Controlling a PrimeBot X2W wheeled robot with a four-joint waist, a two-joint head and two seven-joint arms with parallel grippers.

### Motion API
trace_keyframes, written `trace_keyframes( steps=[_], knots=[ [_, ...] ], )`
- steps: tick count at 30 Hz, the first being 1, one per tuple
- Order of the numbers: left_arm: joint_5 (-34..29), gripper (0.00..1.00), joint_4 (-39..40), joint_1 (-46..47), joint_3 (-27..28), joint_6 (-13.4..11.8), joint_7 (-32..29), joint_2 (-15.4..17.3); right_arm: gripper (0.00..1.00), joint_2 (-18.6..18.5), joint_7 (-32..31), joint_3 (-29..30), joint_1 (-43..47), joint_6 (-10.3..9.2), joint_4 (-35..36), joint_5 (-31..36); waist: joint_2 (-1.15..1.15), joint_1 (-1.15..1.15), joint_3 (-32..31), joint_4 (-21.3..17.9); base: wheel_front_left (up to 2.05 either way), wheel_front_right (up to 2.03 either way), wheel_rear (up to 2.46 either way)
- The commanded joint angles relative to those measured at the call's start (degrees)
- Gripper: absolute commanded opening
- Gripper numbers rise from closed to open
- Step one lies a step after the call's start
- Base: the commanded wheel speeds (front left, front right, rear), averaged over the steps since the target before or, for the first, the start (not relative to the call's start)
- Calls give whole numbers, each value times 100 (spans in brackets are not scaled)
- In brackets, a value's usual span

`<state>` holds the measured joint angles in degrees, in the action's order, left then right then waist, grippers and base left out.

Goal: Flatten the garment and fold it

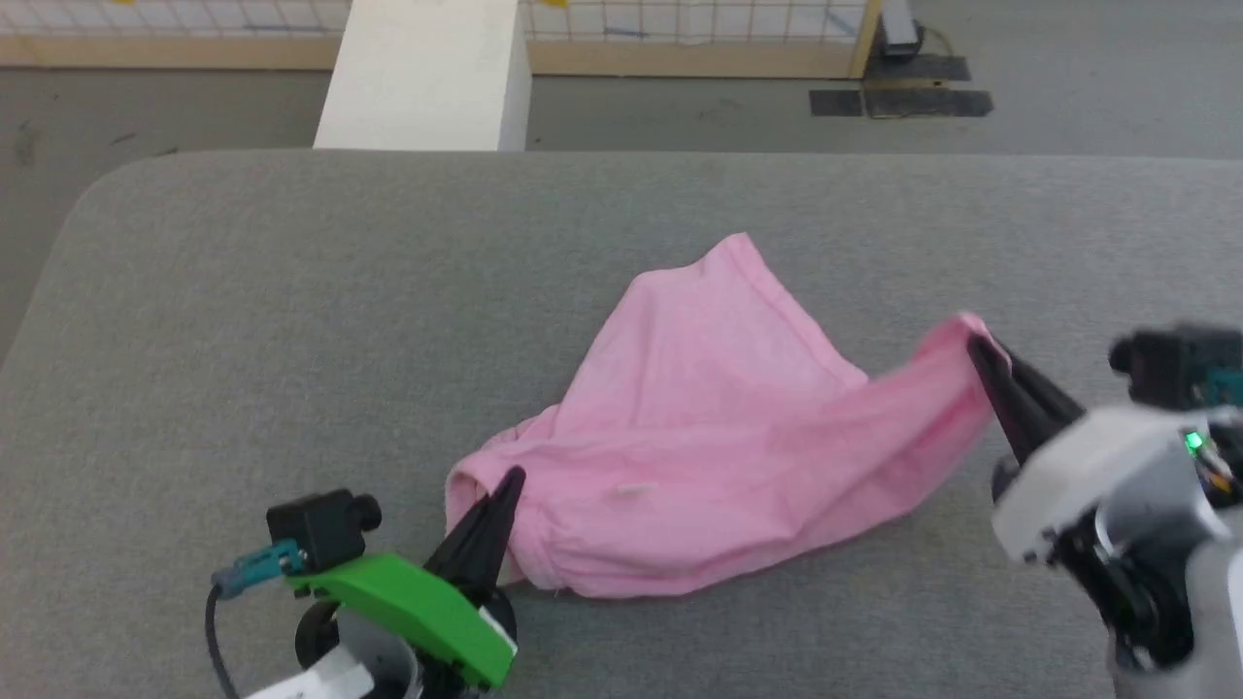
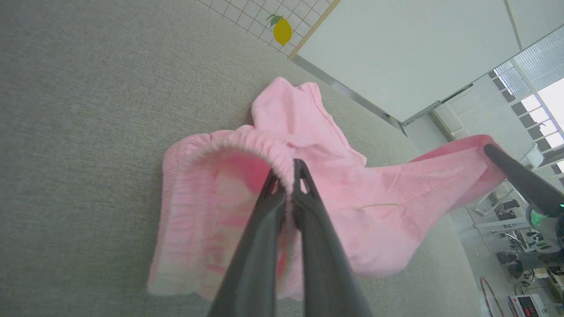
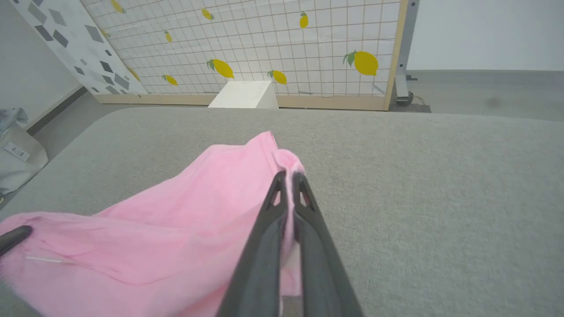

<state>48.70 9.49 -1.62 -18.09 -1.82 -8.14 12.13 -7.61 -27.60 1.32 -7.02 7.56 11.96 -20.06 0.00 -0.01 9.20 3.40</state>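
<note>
Head view: pink garment lies crumpled mid grey desk (image 1: 243,320), stretched between both grippers. Left gripper (image 1: 512,478) sits at its near-left end, jaws pressed together pinching a gathered edge. Right gripper (image 1: 976,345) is at the right end, jaws clamped on a fabric corner held up off the desk. Small white label (image 1: 633,490) faces up near the left gripper.

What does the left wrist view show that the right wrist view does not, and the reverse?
Left wrist view: the gathered rim of the garment, and windows. Right wrist view: a white block and a diamond-patterned wall. Both: the pink garment held between the left pincer and right pincer, each shut on it, the grey surface, the lemon panel.
</note>
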Motion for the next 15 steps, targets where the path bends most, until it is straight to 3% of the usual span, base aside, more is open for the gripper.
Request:
trace_keyframes(
  steps=[1,9,15],
  knots=[
    [-34,0,-165,223,29,-3,77,-50,0,-84,68,-116,-385,-8,-212,30,0,1,251,307,0,0,0],
    [47,0,-1249,1087,151,84,649,-579,0,-521,192,-639,-2372,-8,-1906,48,0,1,858,938,0,0,0],
    [134,0,-1967,1547,24,169,983,-803,0,-844,149,-1141,-3299,-8,-3098,87,0,1,1241,1283,0,0,0]
  ],
)
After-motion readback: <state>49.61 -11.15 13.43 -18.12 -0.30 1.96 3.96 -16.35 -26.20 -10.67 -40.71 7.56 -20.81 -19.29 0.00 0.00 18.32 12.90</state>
